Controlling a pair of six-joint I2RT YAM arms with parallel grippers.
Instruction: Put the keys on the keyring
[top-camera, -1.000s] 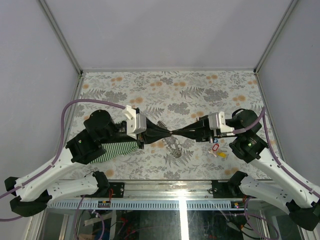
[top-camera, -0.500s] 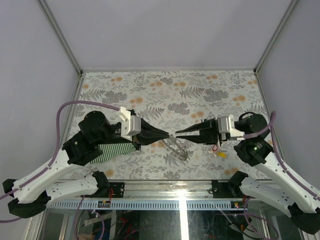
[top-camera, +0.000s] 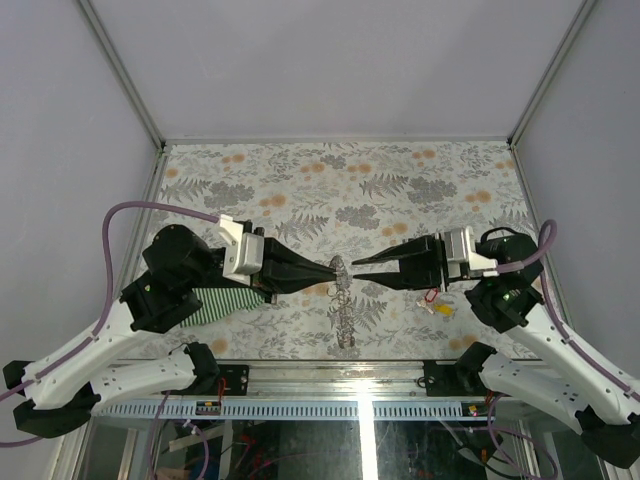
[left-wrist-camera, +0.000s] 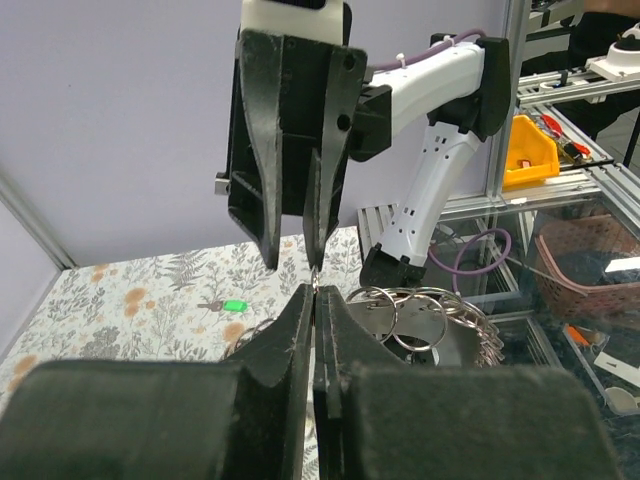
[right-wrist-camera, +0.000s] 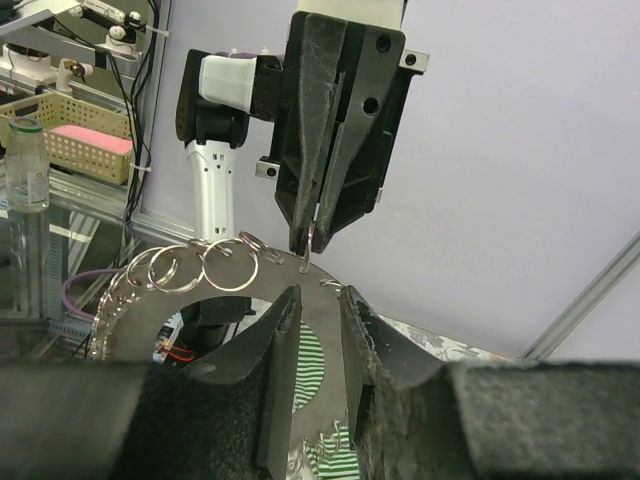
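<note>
The keyring (top-camera: 346, 305) is a thin silvery loop with small split rings along its edge. It hangs between the two arms over the middle of the table. My left gripper (top-camera: 333, 268) is shut on its top edge, and its fingertips (left-wrist-camera: 305, 300) pinch the metal. My right gripper (top-camera: 357, 262) faces it a short way off. Its jaws (right-wrist-camera: 320, 297) stand open just to the right of the keyring (right-wrist-camera: 230, 300) without touching it. A red key (top-camera: 431, 296) and a yellow key (top-camera: 444, 310) lie under the right arm. A green key (left-wrist-camera: 233, 305) lies on the table.
A green striped cloth (top-camera: 225, 300) lies under the left arm. The flowered table mat (top-camera: 330, 180) reaches the grey back wall and side walls. The metal frame rail (top-camera: 330, 372) runs along the near edge.
My right gripper has opened, let go and drawn back to the right. The left gripper has pulled slightly left, still shut, and the keyring now hangs from it alone.
</note>
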